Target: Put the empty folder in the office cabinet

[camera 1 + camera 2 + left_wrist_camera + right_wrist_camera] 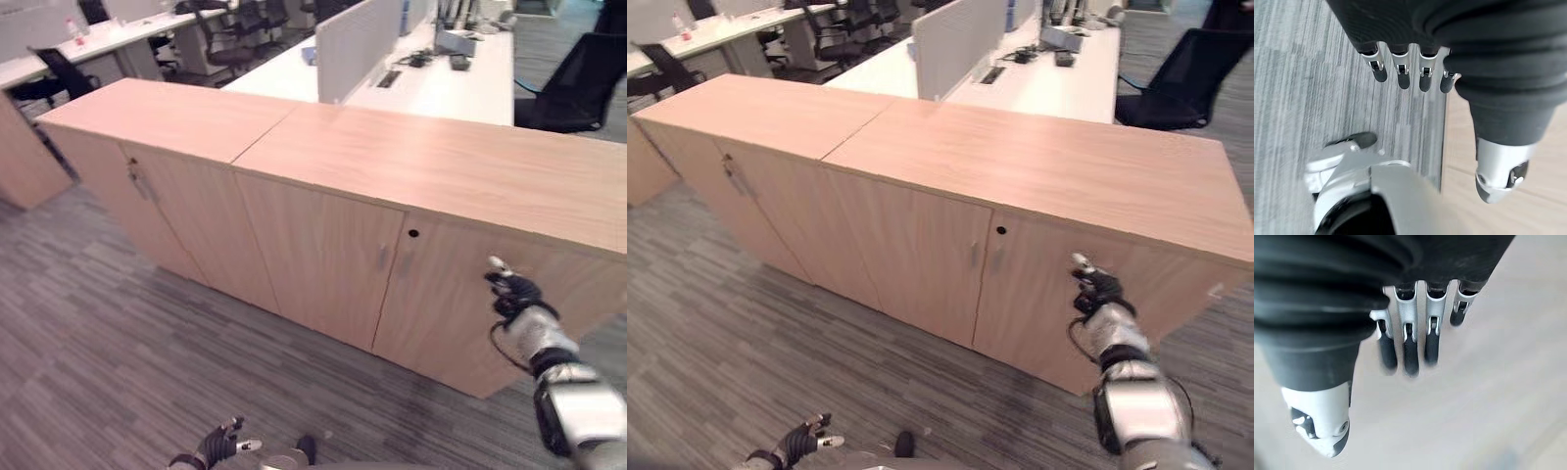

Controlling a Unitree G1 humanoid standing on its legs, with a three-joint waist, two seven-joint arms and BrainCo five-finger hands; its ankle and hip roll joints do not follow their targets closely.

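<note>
The office cabinet (392, 196) is seen as a long, low run of light wood units standing on the grey striped carpet (108, 352), all its doors closed. A small dark keyhole (412, 233) is set near the upper corner of the right-hand door (460, 313), just beside the seam where that door meets the door to its left (323, 259). A further pair of closed doors with a slim handle (138, 180) is seen on the left unit. No folder can be made out on the cabinet top, on the carpet or in either hand, so its place cannot be told.

The right hand (514, 294) is raised in front of the right-hand door, near its upper part, with its fingers (1410, 350) held straight and loosely side by side and the thumb (1322, 423) set apart; nothing is held in it, and whether the fingertips touch the wood cannot be told.

The left hand (217, 446) is hung low over the carpet at the near side of the cabinet, its fingers (1403, 73) relaxed and slightly spread, the thumb (1498, 169) apart, nothing gripped.

Behind the cabinet, white tables (441, 83) with a white divider panel (358, 44) and black office chairs (578, 83) are seen.
</note>
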